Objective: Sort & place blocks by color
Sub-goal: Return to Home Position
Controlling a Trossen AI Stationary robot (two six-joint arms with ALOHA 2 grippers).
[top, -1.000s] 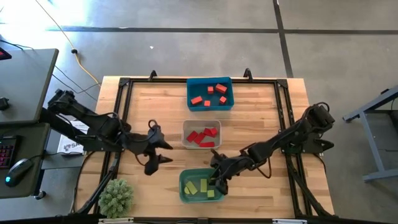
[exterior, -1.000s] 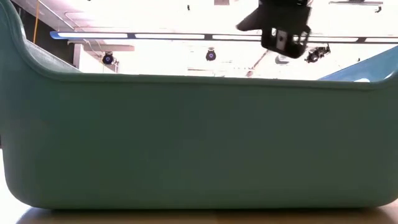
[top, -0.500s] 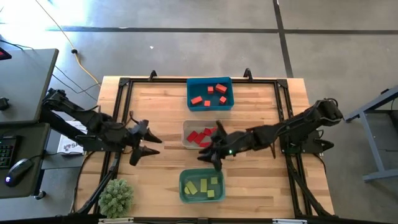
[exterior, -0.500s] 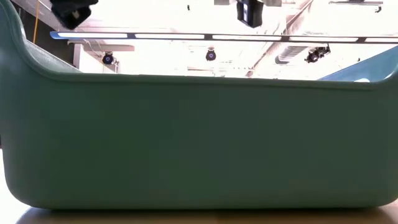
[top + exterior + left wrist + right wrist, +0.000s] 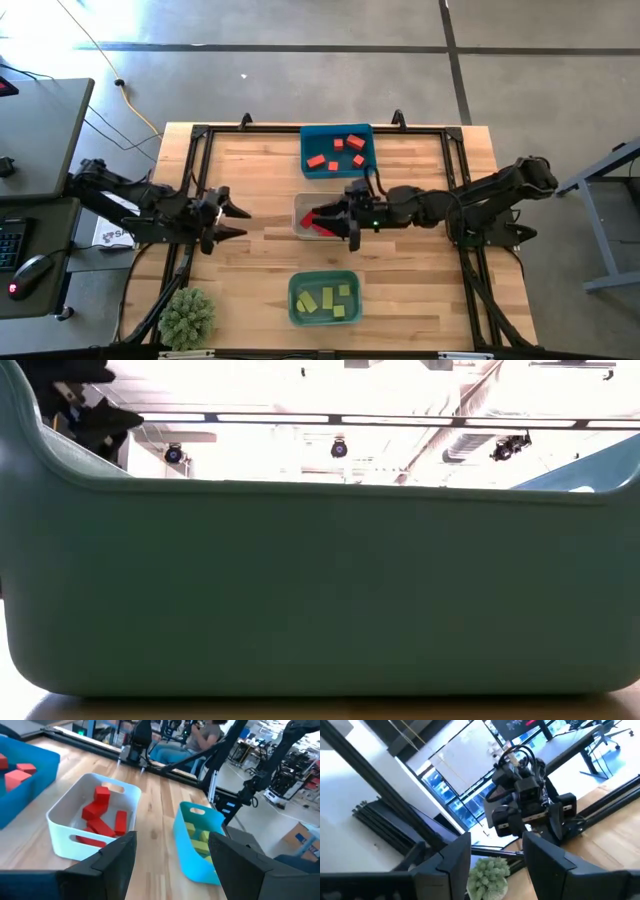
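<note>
Low view blocked by teal bin (image 5: 320,590), left gripper (image 5: 242,221) likely beyond

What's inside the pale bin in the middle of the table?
Red blocks only, about five visible from the left wrist. From above, the right gripper covers much of the bin, so more could be hidden.

Blue bin (image 5: 304,150), grey bin (image 5: 297,212), teal bin (image 5: 292,300), plant (image 5: 187,318) nr table (image 5: 260,170) corner
</note>
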